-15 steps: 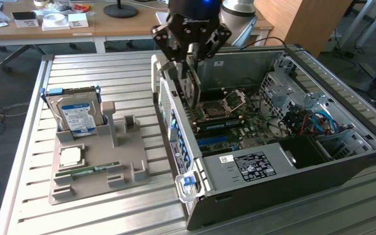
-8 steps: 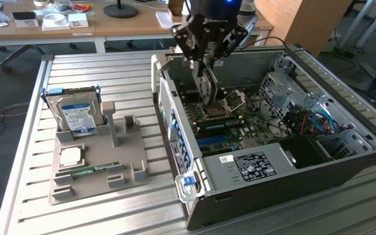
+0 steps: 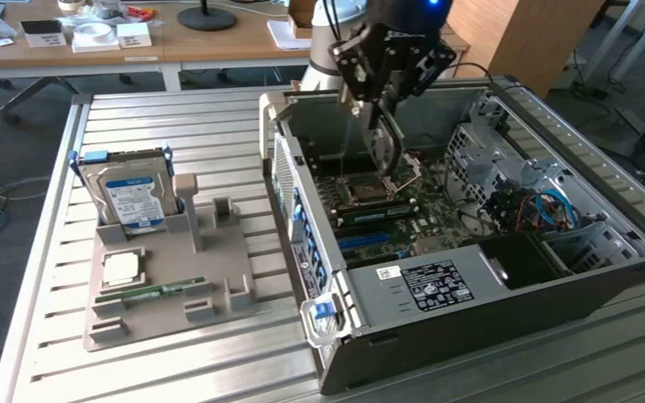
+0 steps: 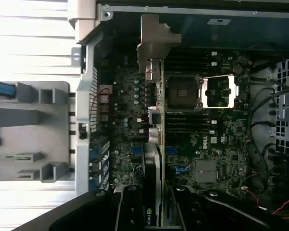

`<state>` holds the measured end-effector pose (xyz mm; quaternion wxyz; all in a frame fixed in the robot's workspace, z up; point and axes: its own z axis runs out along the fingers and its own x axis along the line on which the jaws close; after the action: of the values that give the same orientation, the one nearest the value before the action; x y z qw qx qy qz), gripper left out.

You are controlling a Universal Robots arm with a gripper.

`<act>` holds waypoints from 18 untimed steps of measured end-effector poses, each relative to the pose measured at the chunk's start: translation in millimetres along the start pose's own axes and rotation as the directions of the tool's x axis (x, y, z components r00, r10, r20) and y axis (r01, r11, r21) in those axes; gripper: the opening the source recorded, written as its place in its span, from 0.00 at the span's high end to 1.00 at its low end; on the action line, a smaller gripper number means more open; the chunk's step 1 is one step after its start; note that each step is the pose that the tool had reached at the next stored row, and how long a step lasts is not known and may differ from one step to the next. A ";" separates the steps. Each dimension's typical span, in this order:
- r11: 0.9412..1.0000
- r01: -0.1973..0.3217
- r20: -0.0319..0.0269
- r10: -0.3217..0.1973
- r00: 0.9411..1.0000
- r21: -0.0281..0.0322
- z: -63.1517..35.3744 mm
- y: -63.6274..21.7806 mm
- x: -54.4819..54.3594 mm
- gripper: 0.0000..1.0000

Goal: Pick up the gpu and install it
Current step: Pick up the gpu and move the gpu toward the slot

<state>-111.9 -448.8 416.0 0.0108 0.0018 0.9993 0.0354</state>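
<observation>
The gpu [image 3: 382,147] is a thin card hanging on edge over the open computer case [image 3: 591,277], well above the motherboard [image 3: 412,214] and close to the processor socket [image 3: 365,191]. My gripper [image 3: 376,113] is shut on the card's upper edge. In the wrist view the gpu [image 4: 157,120] runs edge-on away from my gripper [image 4: 154,214], its silver end bracket [image 4: 154,41] pointing at the top of the view. One black finger [image 4: 130,211] presses each side of the card. The card hovers over the motherboard [image 4: 130,106], beside the socket [image 4: 183,94].
A grey parts holder [image 3: 165,311] lies on the slatted metal table [image 3: 188,126] at the exterior view's left, carrying a blue-labelled hard drive [image 3: 132,200], a square chip [image 3: 121,267] and a green memory stick [image 3: 149,292]. Cables [image 3: 541,210] and drive cages crowd the case's right side.
</observation>
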 end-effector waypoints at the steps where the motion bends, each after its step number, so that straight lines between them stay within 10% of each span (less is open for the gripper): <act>1: 1.000 0.000 0.000 0.000 1.000 0.000 0.1 0.0 -4.9 0.73; 18: 1.000 0.000 0.000 0.000 1.000 -0.004 1.8 0.2 -82.1 0.73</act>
<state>-29.7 -448.8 416.0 0.0108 0.0018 0.9992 0.0375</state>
